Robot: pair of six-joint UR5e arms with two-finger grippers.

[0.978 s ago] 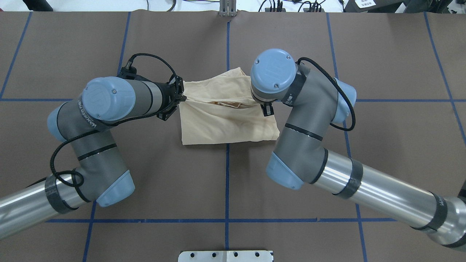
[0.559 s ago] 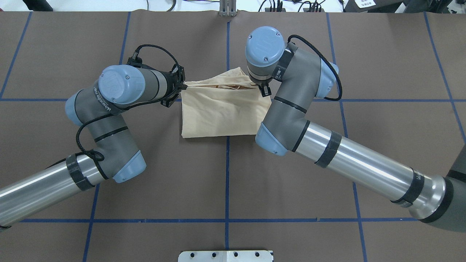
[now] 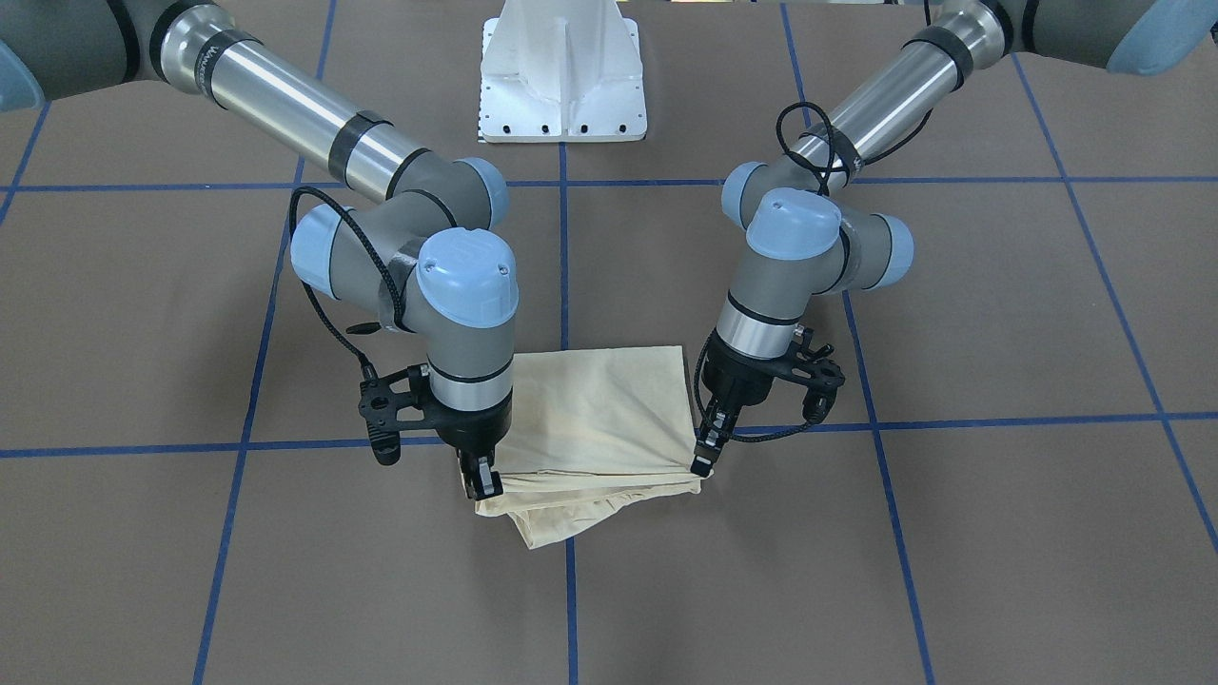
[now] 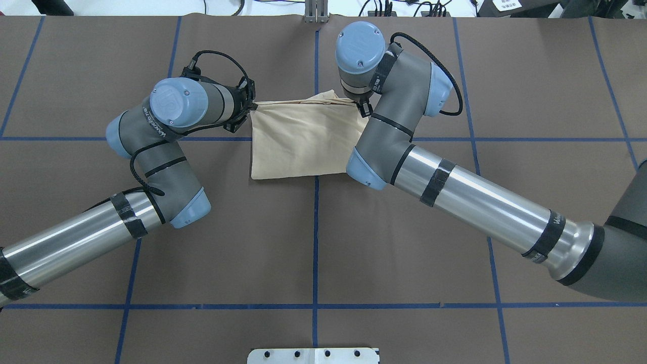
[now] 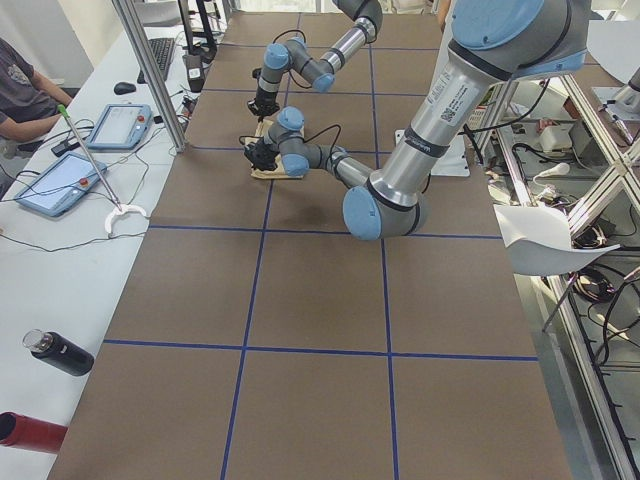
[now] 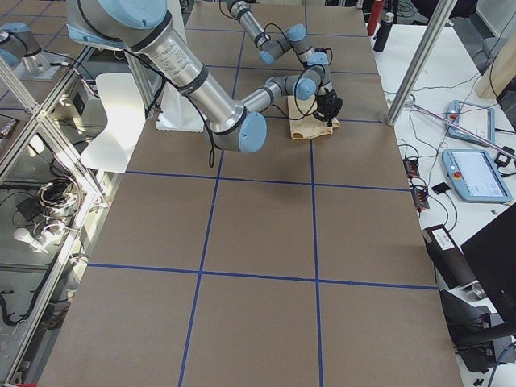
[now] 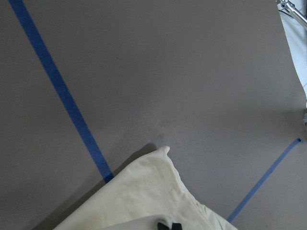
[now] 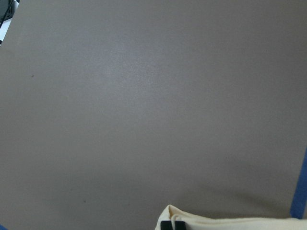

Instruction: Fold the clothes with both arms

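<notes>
The pale cream shirt (image 4: 303, 144) lies folded into a small rectangle at the table's middle, plain side up; its print and collar label are hidden. My left gripper (image 4: 251, 106) is shut on the shirt's far left corner. My right gripper (image 4: 363, 108) is shut on its far right corner. The held edge is stretched taut between them, low over the table. In the front view the shirt (image 3: 599, 409) hangs between the left gripper (image 3: 702, 464) and the right gripper (image 3: 481, 485), with a loose fold below. Cream cloth fills the bottom of the left wrist view (image 7: 153, 201) and the right wrist view (image 8: 230, 223).
The brown table (image 4: 313, 242) carries a grid of blue tape lines (image 4: 315, 253). The white pedestal base (image 3: 563, 71) stands at the robot's side. A side bench with tablets (image 5: 60, 180), bottles (image 5: 60, 352) and a seated operator (image 5: 20, 85) runs along the far edge.
Both grippers moved away from the robot, carrying the shirt's held edge to its far side. The shirt's near edge also shifted farther away. Both stay shut.
</notes>
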